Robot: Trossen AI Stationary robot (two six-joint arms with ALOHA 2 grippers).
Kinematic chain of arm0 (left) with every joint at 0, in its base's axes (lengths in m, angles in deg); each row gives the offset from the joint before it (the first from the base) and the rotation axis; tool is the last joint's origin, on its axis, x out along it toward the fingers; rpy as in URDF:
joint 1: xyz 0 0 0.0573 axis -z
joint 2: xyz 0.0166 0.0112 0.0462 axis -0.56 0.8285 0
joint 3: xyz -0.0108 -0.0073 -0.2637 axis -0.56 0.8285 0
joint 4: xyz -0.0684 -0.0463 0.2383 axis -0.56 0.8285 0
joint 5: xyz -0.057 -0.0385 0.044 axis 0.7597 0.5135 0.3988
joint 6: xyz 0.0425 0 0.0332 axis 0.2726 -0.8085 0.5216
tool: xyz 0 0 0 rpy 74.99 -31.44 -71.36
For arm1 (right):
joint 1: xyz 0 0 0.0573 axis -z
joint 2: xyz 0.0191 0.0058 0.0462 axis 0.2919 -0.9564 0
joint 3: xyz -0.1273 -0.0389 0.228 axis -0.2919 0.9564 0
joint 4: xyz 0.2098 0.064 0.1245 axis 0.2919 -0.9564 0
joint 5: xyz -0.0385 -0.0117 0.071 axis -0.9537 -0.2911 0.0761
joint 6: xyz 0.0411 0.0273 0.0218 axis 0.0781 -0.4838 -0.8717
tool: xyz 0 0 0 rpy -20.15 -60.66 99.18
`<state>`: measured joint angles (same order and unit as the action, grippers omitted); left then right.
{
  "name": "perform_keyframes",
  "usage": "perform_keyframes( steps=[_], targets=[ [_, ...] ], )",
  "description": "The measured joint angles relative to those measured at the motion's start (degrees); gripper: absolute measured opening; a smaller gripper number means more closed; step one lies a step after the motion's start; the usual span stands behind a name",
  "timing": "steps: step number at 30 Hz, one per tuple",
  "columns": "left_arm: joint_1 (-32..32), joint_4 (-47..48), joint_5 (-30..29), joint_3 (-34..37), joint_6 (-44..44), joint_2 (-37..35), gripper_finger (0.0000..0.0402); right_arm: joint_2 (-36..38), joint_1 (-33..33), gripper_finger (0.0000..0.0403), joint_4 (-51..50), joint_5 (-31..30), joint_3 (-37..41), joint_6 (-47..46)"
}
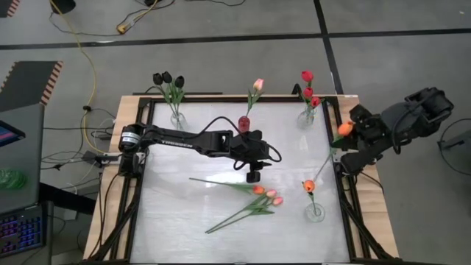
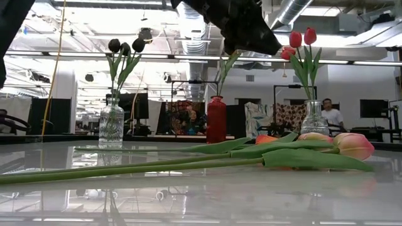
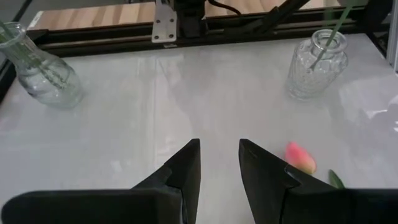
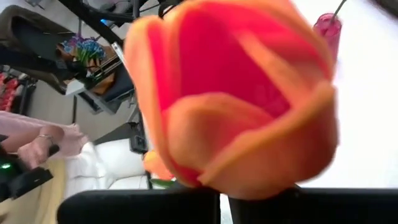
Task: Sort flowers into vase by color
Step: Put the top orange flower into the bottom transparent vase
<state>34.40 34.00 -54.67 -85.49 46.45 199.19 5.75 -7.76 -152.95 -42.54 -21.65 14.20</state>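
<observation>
Gripping an orange tulip (image 1: 344, 129) at the surface's (image 1: 184, 221) right edge, the right hand (image 1: 352, 132) is closed; the left hand (image 1: 253, 177) hovers open mid-surface.

Light even and bright from overhead; my table top (image 1: 243, 147) reads pale and washed, with soft glare patches near its centre. Shadows under my left arm faint, diffuse.

Low view: strongly backlit. Ceiling strip lights blow out white, my arm above is a plain black silhouette. Glossy table mirrors the vases and lights. Lying stems nearest the lens go soft.

Left wrist view: my own fingers (image 3: 186, 168) dark, slightly soft; table beyond is sharp, with mild bowing at the edges.

Right wrist view: orange tulip head (image 4: 236, 99) fills the frame, badly blurred; background overexposed white at one side.
</observation>
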Motion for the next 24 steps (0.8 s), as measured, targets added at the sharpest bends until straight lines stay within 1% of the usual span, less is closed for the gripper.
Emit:
perform_keyframes(
  steps=[6,10,21,24],
  targets=[
    [0.13,0.02,0.02,0.0,0.22,0.0,0.0097,-3.35,-0.02,0.0033,-5.64,4.38,-2.45,-5.96],
    [0.14,0.03,0.02,0.0,0.24,0.0,0.0097,-5.01,-0.02,0.0033,-6.88,6.5,-2.45,-6.83],
    [0.37,0.1,0.04,0.0,0.27,0.0,0.0097,-8.63,-0.04,0.0035,-6.9,7.42,-2.45,-6.88],
    [0.37,0.11,0.09,0.0,0.27,0.0,0.0097,-9.56,-1.22,0.0036,-6.89,7.42,-2.45,-6.88]
  ],
)
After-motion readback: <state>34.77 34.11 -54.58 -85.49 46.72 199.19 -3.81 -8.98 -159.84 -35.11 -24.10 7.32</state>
